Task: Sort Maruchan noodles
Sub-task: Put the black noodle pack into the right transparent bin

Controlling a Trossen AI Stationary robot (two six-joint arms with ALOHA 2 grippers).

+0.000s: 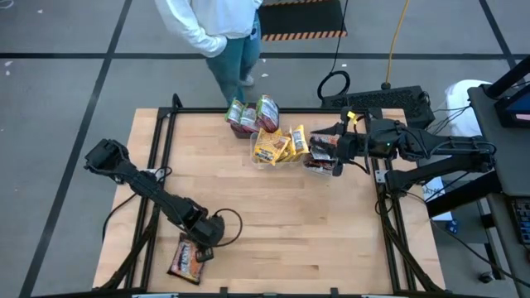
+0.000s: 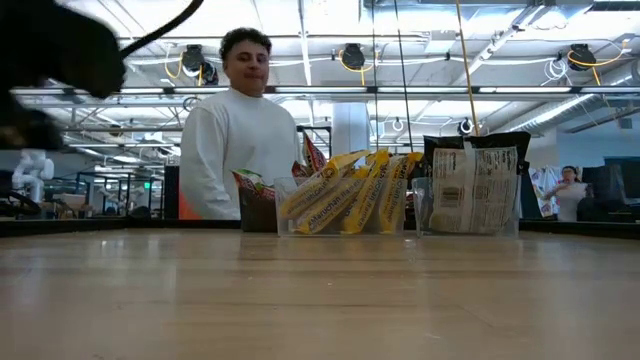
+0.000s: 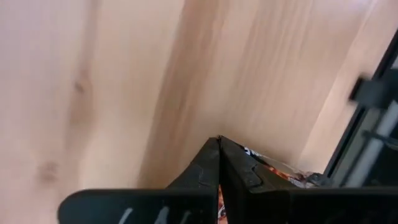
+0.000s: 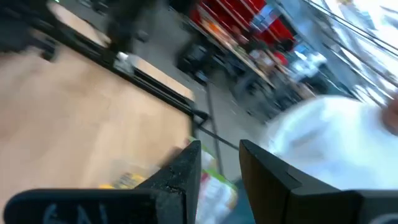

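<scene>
Left gripper [image 1: 201,249] is down at the near edge of the table [image 1: 273,223], fingers [image 3: 208,168] pinched together on a dark red-and-black noodle packet [image 1: 185,257] it is lifting. Right gripper [image 1: 321,142] hovers over at the far side with its fingers apart, holding nothing I can see. Rest of the noodles sit at the far edge: yellow packets [image 1: 277,146] in a clear tub [image 2: 345,225], green-edged ones [image 1: 251,114] next to them, dark ones [image 2: 470,185] in another tub. A person in a white top [image 2: 235,150] stands behind the table

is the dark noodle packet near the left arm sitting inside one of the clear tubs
No, the dark noodle packet is held by the left gripper just above the bare wooden table at its front left corner, far from the clear tubs at the back edge.
</scene>
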